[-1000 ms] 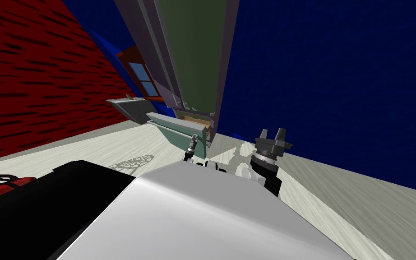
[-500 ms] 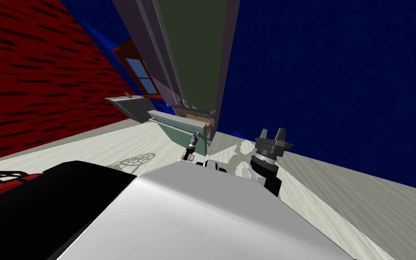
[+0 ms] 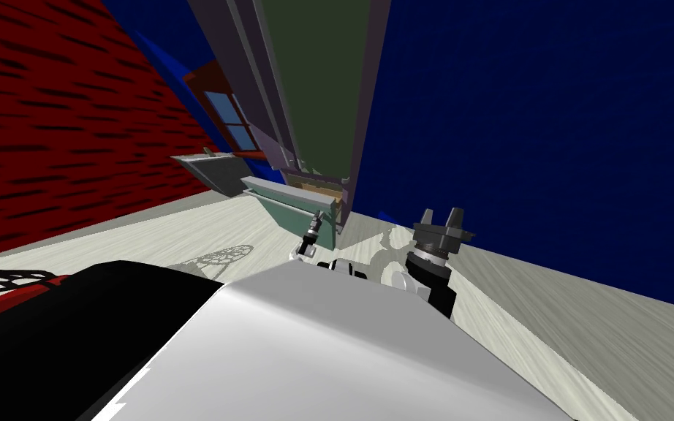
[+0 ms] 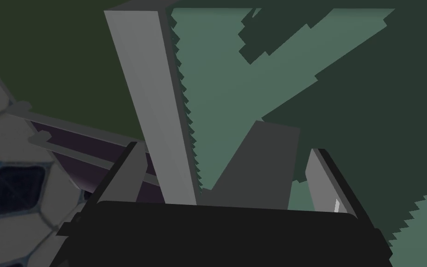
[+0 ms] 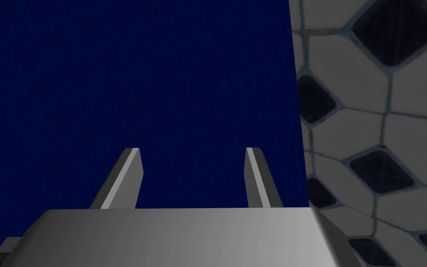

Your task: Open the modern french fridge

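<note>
The tall dark green fridge (image 3: 321,88) stands straight ahead against the blue wall. Its bottom drawer (image 3: 292,208) is pulled out, with brown contents showing behind the green front. A pale grey handle bar (image 3: 284,191) runs along the drawer front. My left gripper (image 3: 314,225) is at that drawer front. In the left wrist view the handle bar (image 4: 157,106) runs between its open fingers (image 4: 323,178), close to one of them, in front of the green drawer front (image 4: 235,79). My right gripper (image 3: 441,219) is raised beside the fridge, open (image 5: 191,178) and holding nothing.
A grey open bin (image 3: 207,169) sits left of the fridge under a red-framed window (image 3: 229,120). A red wall (image 3: 50,131) lies to the left and a blue wall (image 3: 547,131) to the right. A black and red object (image 3: 6,289) lies low on my left.
The whole head view has shifted slightly, so I have moved a little. The left hand sits a touch nearer the drawer front. Both grippers keep their openings.
</note>
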Robot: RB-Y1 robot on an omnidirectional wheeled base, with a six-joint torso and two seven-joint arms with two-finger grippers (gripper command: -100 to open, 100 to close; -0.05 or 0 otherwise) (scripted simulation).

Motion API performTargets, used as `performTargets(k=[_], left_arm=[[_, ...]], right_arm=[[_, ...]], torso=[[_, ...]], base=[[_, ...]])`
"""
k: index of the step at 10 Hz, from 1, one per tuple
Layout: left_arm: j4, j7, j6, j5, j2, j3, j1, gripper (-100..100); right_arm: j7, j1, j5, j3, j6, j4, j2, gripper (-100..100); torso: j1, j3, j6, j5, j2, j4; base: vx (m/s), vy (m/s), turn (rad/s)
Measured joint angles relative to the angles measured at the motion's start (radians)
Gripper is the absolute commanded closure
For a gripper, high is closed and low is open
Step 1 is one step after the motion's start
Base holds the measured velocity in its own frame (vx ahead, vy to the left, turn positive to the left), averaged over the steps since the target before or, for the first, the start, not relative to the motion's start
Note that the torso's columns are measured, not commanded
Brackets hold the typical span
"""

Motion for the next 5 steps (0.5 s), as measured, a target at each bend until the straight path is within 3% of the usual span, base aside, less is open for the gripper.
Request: performTargets(k=[5], left_arm=[[0.011,0.001,0.010,0.000,0.001,0.000,0.011,0]], right_arm=[[0.000,0.000,0.000,0.000,0.000,0.000,0.000,0]], torso=[[0.004,-0.005,0.001,0.004,-0.009,-0.009]], base=[[0.000,0.000,0.000]])
